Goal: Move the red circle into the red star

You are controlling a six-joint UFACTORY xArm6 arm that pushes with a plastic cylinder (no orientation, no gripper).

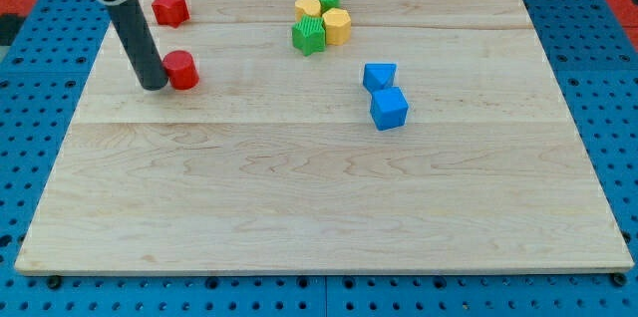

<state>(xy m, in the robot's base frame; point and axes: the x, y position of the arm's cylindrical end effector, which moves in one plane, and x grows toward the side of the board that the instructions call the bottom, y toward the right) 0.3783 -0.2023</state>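
Nearest, the pale wooden counter lies bare on a blue perforated base. Mid-board sit two blue blocks. At the view's left, my tip touches the red circle on its left side. No hand is fitted, so none shows. The red star lies beyond, toward the view's top; the tip likely needs to get below the circle. Farthest: a green-and-yellow cluster.

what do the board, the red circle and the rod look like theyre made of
Board: looks like pale, matte unfinished wood, with grain lines and plank seams visible.
Red circle: probably plastic or painted wood; solid even colour, smooth matte surface, hard to settle.
Rod: dark, smooth, slightly glossy, likely plastic or coated metal; my tip sits at the circle's left side in the view, touching or nearly so.
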